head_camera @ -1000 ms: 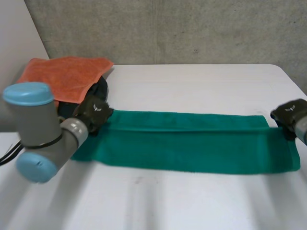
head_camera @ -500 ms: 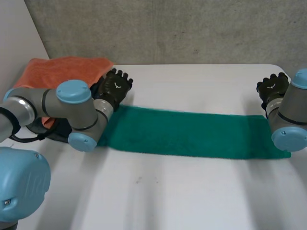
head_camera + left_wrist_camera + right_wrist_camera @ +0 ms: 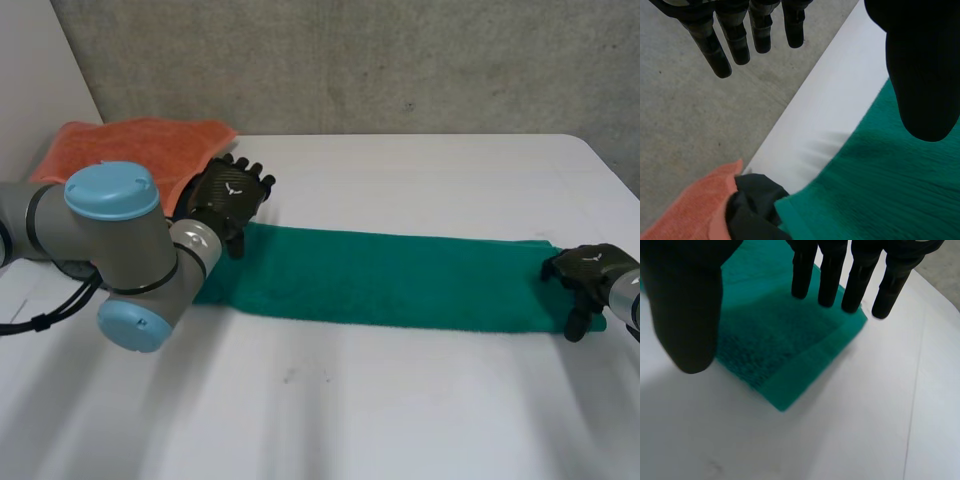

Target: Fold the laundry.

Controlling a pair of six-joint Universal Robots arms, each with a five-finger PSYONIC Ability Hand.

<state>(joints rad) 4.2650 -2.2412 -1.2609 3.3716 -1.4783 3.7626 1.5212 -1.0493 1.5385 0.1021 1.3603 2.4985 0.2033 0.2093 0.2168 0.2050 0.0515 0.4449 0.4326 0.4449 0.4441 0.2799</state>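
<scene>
Green towel lies folded in long strip across tabletop. Left hand at strip's left end, fingers straight, apart from thumb, holding nothing. Right hand over right end corner, fingers straight, nothing grasped. Orange cloth and dark bundle just beside left end.

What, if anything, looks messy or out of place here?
Only beside the left hand: a black cloth lies crumpled under the orange cloth, against the green towel's corner. The towel itself lies flat and tidy.
</scene>
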